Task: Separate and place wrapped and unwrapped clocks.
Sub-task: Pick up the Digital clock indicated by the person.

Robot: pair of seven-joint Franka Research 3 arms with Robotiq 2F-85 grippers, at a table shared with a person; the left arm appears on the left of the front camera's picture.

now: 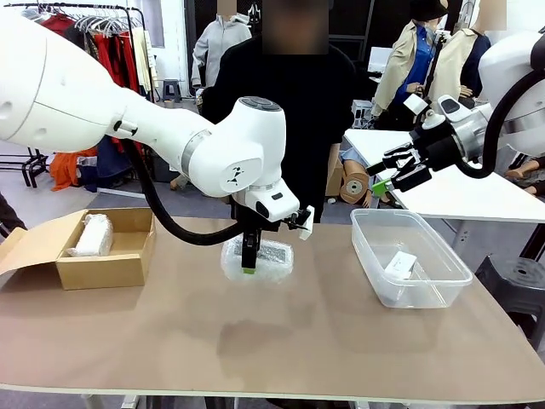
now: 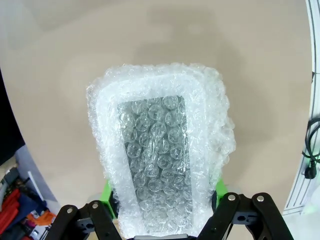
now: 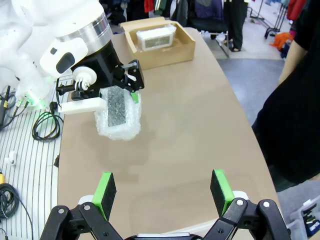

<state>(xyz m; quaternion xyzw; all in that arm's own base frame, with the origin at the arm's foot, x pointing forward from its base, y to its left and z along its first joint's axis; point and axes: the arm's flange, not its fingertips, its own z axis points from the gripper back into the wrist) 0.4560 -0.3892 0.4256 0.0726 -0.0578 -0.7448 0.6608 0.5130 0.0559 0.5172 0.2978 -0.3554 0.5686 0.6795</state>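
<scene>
- The left gripper [image 1: 248, 266] holds a bubble-wrapped oblong clock with a grey face [image 1: 258, 258] lifted above the tan table [image 1: 255, 341] at mid-table.
- The springy, slippery-looking wrap probably favours gripping across the narrow sides.
- The right gripper [image 3: 165, 192] hovers wide open, holding nothing.

Bright, even indoor light fills all 3 views, seemingly from overhead, with no harsh glare. In the front view the tan tabletop [image 1: 170, 341] carries a soft, blurry-edged shadow below the raised bundle of whitish bubble wrap with a grey face [image 1: 257, 258], and the picture stays sharp into the background. In the left wrist view the wrap's bubbles catch small sparkling highlights, and a faint diffuse shadow lies on the table beyond. Both wrist views bend straight lines near their edges, a wide-angle distortion; the table edge curves visibly. The clear plastic tub [image 1: 409, 256] shows mild reflections along its rim.
</scene>
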